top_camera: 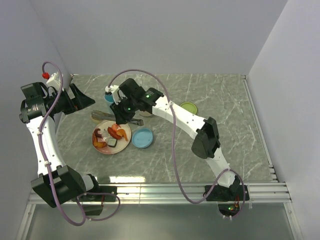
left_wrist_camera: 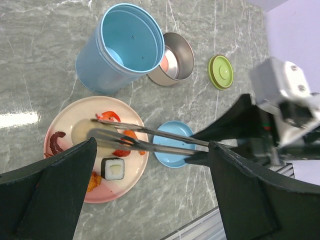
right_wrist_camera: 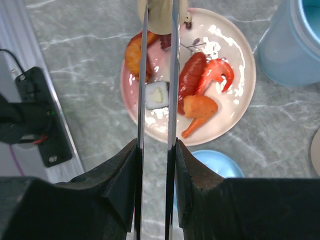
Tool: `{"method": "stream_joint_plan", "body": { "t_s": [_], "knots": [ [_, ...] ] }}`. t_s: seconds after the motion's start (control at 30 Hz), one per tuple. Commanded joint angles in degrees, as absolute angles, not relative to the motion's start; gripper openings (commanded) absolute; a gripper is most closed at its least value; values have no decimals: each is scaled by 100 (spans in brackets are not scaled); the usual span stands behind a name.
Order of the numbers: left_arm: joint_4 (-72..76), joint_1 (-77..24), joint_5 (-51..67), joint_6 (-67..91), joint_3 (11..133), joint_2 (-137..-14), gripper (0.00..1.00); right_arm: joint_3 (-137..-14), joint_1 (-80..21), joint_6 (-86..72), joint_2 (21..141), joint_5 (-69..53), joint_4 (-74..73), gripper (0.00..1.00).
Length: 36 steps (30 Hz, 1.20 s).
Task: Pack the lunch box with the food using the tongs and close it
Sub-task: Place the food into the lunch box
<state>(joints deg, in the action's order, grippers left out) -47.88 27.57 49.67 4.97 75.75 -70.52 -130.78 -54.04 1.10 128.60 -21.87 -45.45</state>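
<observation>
Right gripper (right_wrist_camera: 156, 165) is clenched on the tongs (right_wrist_camera: 143, 75), whose tips reach over the plate (right_wrist_camera: 235, 105) and seem to straddle the pale egg (left_wrist_camera: 82, 131). Shrimp (right_wrist_camera: 215, 70) lies alongside. Left gripper (left_wrist_camera: 152, 170) hangs released above the tabletop (left_wrist_camera: 45, 65).

Lighting bright, diffuse, from above. Glare patches on the table (top_camera: 125, 178) near its front edge and on the plate (right_wrist_camera: 235, 47). Shadows soft. Right tool (right_wrist_camera: 156, 145) and tongs (right_wrist_camera: 173, 75) near lens: slightly blurred.
</observation>
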Motion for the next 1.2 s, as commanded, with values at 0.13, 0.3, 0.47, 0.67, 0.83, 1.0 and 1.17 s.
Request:
{"method": "stream_joint_plan", "body": {
  "t_s": [0.13, 0.3, 0.47, 0.67, 0.83, 1.0, 1.17],
  "knots": [
    [-4650, 2777, 5141, 510, 7726, -6900, 99, -11765, -5397, 597, 11447, -2558, -4685, 25],
    [-4562, 2777, 5282, 562, 7638, -6891, 99, -10076, -5160, 1072, 10268, -2584, -4605, 25],
    [-4421, 2786, 5370, 633, 7506, -6803, 100, -9379, -4651, 1055, 9704, -2654, -4676, 25],
    [-4395, 2786, 5361, 641, 7506, -6794, 99, -9255, -3481, 1002, 9606, -2383, -4544, 25],
    [-4342, 2786, 5353, 686, 7506, -6829, 99, -9439, -3112, 1142, 9957, -1838, -4281, 24],
    [-4394, 2786, 5256, 624, 7523, -6847, 99, -9597, -3102, 1318, 10291, -1188, -3912, 24],
    [-4395, 2786, 5177, 615, 7523, -6855, 99, -9703, -3120, 1459, 10467, -800, -3613, 24]
  ]
}}
